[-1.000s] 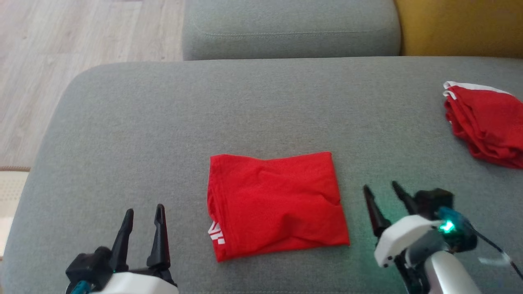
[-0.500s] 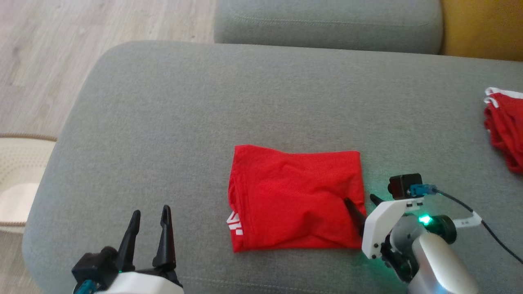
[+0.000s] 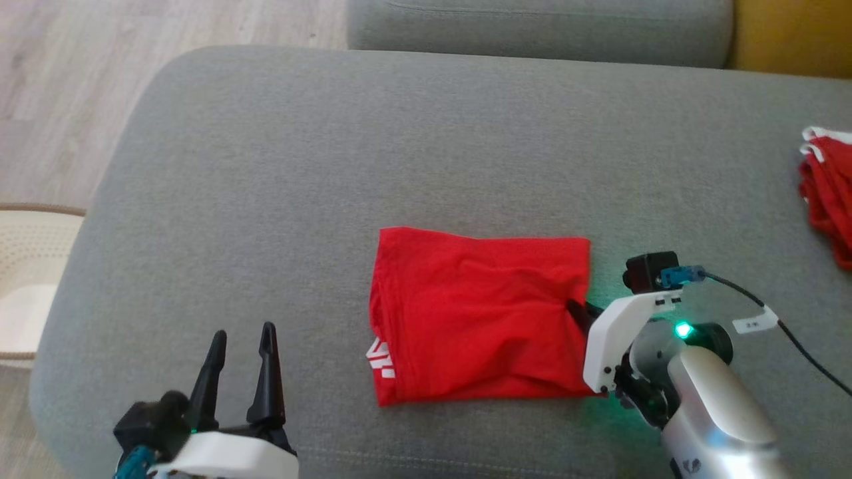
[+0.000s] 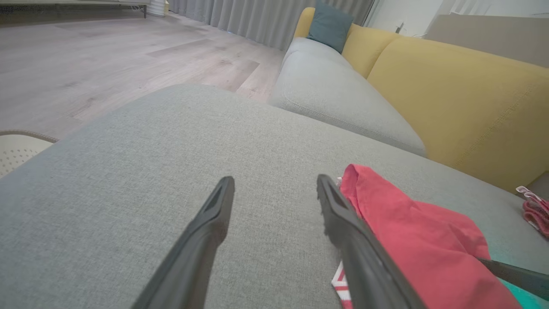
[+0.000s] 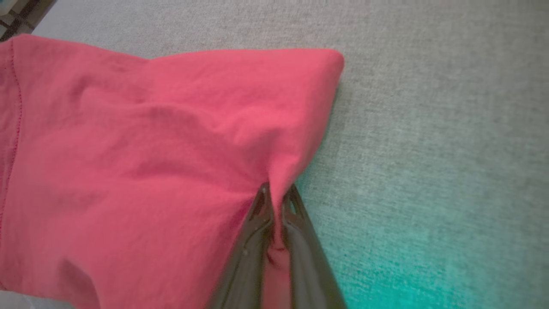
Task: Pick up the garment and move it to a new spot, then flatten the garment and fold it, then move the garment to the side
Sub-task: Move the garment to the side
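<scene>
Garments: two red ones, both on the grey sofa seat (image 3: 333, 153). Task garment (image 3: 479, 319) lies folded into a rough rectangle around the middle of the seat, nearer the front edge, with a crease running toward its right side. Second red garment (image 3: 829, 193) has white trim, sits well apart at the far right and is cut off by the frame edge, so its shape is unclear. Pincers: two, with two dark fingers each. Right pincer (image 5: 277, 189) is at the task garment's right edge, fingers squeezed together with a ridge of red cloth pinched between the tips; the cloth puckers toward them. In the head view its fingertips are mostly hidden behind the cloth edge and the white wrist housing. Left pincer (image 3: 243, 330) is spread wide with nothing between the fingers, over bare seat to the left of the garment, apart from it. One white print (image 3: 381, 356) sits at the garment's front left corner, partly tucked into the fold and unreadable. One green light (image 3: 682, 329) glows on the right wrist, one black cable (image 3: 799, 346) trails off it. One cream perforated object (image 3: 26, 266) is cut off at the left edge; cannot tell what it is. Yellow backrest (image 4: 463, 98) and one teal pillow (image 4: 330, 25) sit behind.
</scene>
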`<state>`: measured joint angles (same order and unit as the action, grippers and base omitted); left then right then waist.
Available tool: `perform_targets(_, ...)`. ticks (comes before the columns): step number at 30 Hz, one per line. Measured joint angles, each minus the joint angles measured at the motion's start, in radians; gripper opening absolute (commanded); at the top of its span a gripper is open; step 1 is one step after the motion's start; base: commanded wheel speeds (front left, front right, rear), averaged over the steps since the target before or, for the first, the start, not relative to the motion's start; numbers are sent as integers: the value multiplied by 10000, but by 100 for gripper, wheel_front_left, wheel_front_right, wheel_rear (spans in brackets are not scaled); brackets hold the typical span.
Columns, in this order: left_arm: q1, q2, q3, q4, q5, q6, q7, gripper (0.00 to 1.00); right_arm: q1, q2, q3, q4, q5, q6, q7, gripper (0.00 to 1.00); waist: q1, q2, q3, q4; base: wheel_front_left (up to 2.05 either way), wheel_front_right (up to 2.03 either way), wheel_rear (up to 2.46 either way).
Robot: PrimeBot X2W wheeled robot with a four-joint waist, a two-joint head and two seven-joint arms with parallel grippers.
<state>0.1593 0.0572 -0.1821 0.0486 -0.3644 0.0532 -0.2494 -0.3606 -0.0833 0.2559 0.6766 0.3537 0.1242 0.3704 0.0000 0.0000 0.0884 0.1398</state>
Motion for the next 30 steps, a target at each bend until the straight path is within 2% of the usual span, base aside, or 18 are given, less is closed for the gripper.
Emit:
perform_targets(5,-51,-2,4,-56,8,-4,0,100,-199,-230,416,-167,182,2,-211,0,0,0,140,-403,0,0,0)
perform_targets(8,-164,-2,-13,-63,23,-19,-2,100,-406,-596,474,-462,247,2,-370,0,0,0,249,-769,0,0,0)
perform_targets(12,-502,-4,-48,-98,138,-153,-2,100,-684,-1208,303,-1028,245,2,-479,0,0,0,448,-1382,0,0,0)
perform_targets(16,-830,-8,-69,-98,326,-299,-2,100,-842,-1553,50,-1649,244,2,-543,0,0,0,734,-2118,0,0,0)
perform_targets(23,-1533,0,-12,-90,800,-600,-4,100,-928,-1588,-341,-2556,199,2,-640,0,0,0,1442,-3586,0,0,0)
perform_targets(30,-2114,192,52,-77,1164,-800,-4,100,-1438,-1118,-468,-2878,52,2,-988,0,0,0,2312,-5034,0,0,0)
